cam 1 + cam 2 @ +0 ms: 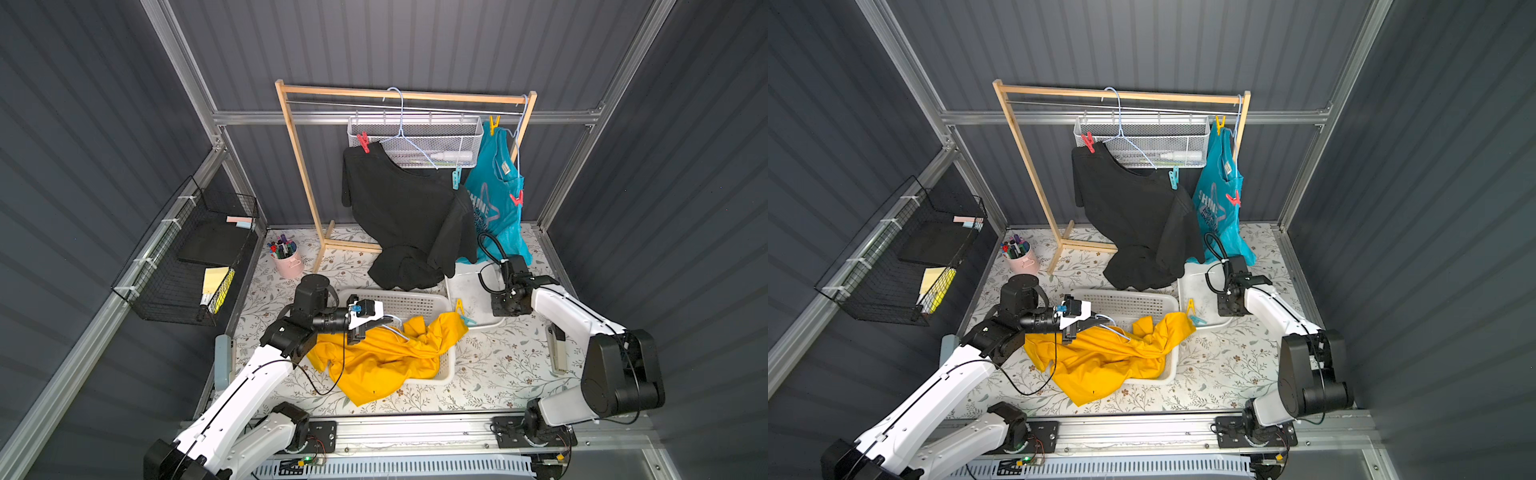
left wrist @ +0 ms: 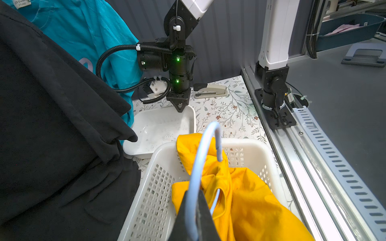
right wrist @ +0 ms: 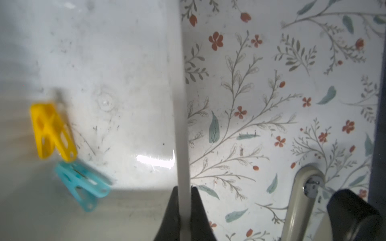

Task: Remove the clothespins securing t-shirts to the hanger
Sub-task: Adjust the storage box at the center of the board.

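Note:
My left gripper (image 2: pixel 195 208) is shut on a light-blue wire hanger (image 2: pixel 200 154) that lies with the yellow t-shirt (image 1: pixel 390 361) in a white basket (image 1: pixel 403 301). My right gripper (image 3: pixel 184 192) is shut on the wall of a white tray (image 3: pixel 180 104). A yellow clothespin (image 3: pixel 52 131) and a teal clothespin (image 3: pixel 83 185) lie loose inside that tray. On the rack, the black t-shirt (image 1: pixel 399 216) carries a red clothespin (image 1: pixel 363 142) and a teal one (image 1: pixel 456 178). The teal t-shirt (image 1: pixel 494 187) carries a yellow clothespin (image 1: pixel 493 124) and a red one (image 1: pixel 516 198).
A wooden rack (image 1: pixel 299 166) stands at the back with a white mesh basket (image 1: pixel 415 137) hung on it. A pink pen cup (image 1: pixel 286 259) sits at the left and a stapler (image 1: pixel 557 349) at the right. A black wire basket (image 1: pixel 187 257) hangs on the left wall.

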